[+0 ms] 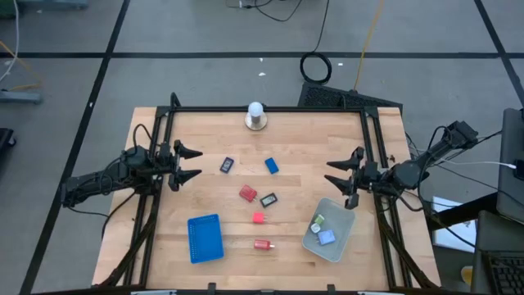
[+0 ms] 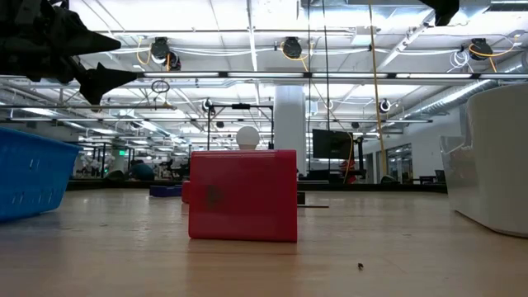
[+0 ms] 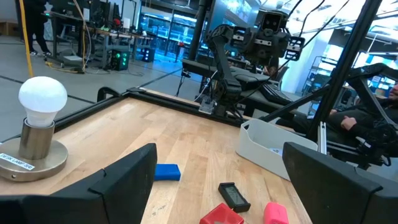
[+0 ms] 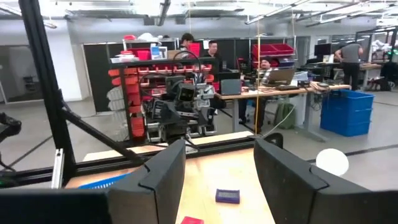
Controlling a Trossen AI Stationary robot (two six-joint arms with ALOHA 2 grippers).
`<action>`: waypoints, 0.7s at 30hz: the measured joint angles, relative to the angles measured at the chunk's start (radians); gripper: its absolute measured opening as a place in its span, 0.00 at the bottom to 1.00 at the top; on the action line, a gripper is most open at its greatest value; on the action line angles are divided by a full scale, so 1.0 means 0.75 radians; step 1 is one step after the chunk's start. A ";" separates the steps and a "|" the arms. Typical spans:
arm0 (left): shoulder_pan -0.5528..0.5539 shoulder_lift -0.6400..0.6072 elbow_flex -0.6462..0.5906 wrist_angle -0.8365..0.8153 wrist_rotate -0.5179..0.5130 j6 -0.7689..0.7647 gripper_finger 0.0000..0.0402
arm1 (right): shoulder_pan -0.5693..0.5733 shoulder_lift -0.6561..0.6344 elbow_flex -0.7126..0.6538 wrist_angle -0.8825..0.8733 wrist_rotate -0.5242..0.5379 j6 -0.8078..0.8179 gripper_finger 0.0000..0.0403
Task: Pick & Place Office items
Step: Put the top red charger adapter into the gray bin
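The task looks partly done. In the high view the clear grey bin [image 1: 330,229], lower right of the frame, already holds a few small items: a light-blue block [image 1: 327,238] and a couple of pale or greenish bits [image 1: 318,222] (too small to name with confidence). The flat blue tray [image 1: 205,238], lower left of centre, appears to have nothing lying on it.

Six office items are still loose on the table [image 1: 360,135]. A black rectangle [image 1: 227,165] and a blue block [image 1: 271,165] lie in the upper middle. A red block [image 1: 248,193] sits just beside a second black rectangle [image 1: 268,198] at centre. Below them lies a pink block [image 1: 259,218], and lower still a red piece [image 1: 263,244] near the tray's right edge. The white bulb on its metal base [image 1: 256,116] stands at the top edge of the table.

Neither arm carries anything. The left gripper [image 1: 188,164] hovers at the left side of the frame with its jaws spread wide, nothing between them. The right gripper [image 1: 348,176] hangs at the right side, just above the bin in the frame, with its jaws only partly spread and holding nothing.

By my reading, most of the sorting remains.
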 joint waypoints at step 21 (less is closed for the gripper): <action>0.000 0.000 0.001 0.000 0.000 0.000 0.87 | 0.062 0.125 0.000 -0.353 -0.174 0.385 0.46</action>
